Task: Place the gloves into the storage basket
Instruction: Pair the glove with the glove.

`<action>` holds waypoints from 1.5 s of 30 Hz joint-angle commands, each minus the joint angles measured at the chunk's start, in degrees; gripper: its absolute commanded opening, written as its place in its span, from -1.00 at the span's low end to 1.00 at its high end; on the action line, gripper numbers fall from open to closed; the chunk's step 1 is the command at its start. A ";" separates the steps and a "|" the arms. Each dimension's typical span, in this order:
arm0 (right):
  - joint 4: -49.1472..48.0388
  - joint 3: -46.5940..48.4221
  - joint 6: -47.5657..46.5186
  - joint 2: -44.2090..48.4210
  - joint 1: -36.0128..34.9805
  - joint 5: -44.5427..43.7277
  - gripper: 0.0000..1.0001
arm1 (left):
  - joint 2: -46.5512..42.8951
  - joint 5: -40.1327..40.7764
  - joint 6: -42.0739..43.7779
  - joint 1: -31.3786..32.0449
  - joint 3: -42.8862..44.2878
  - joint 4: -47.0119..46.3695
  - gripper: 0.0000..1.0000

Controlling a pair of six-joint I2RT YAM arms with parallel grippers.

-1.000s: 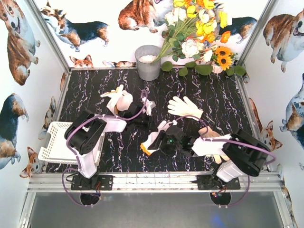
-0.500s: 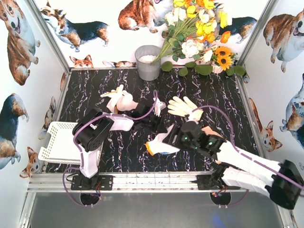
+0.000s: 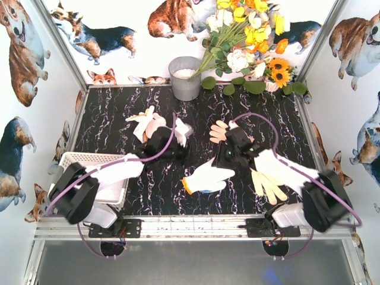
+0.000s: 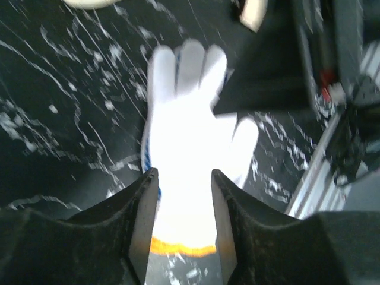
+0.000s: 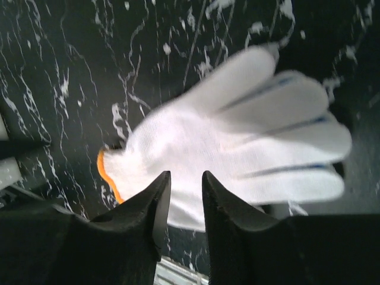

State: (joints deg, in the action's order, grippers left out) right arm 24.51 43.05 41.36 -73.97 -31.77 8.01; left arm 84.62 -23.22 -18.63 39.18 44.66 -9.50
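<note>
As the white glove (image 3: 208, 177) lies flat on the table (image 3: 154, 196) between both arms, well apart from the storage basket (image 3: 74, 159) at the left edge, only one gripper should take it, I think. The left gripper (image 4: 184, 178) has parted, empty jaws and the right gripper (image 5: 185, 178) a narrow empty gap; the left should pinch the orange cuff (image 3: 186, 186) firmly before lifting.

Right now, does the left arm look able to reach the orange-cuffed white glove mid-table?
Likely yes: the glove lies flat and uncovered just ahead of the left gripper, whose jaws stand open; nothing lies between.
</note>
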 commanded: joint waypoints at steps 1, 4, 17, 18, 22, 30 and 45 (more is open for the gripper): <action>-6.70 6.76 -5.55 -7.67 2.92 6.68 -0.46 | -4.46 -2.59 3.73 3.36 -4.16 7.51 -0.33; -8.99 9.64 -5.83 -14.30 4.25 9.91 -0.58 | -5.14 -4.08 3.80 5.40 -5.51 8.27 -0.44; -10.19 12.15 -6.70 -24.39 6.22 11.41 -0.62 | 6.25 7.27 6.10 11.62 0.07 12.45 -0.66; -9.66 11.81 -6.84 -24.53 6.32 11.17 -0.62 | 6.40 8.87 6.45 11.60 0.14 13.49 -0.66; -7.43 10.32 -6.82 -23.75 6.54 10.19 -0.62 | 5.93 11.63 7.67 11.19 -0.28 17.29 -0.66; -2.91 4.14 -4.81 -16.61 6.54 5.46 -0.59 | 0.45 10.60 8.15 9.16 -3.93 20.74 -0.65; -0.18 15.25 -27.96 -14.96 -0.84 14.72 0.11 | -14.08 10.12 -3.98 -0.13 -5.99 21.62 0.02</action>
State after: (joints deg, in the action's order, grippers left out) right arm 24.34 53.04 23.68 -85.73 -28.23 18.79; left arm 73.19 -12.69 -16.93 43.24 41.41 12.84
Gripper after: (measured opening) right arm 0.543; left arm 0.509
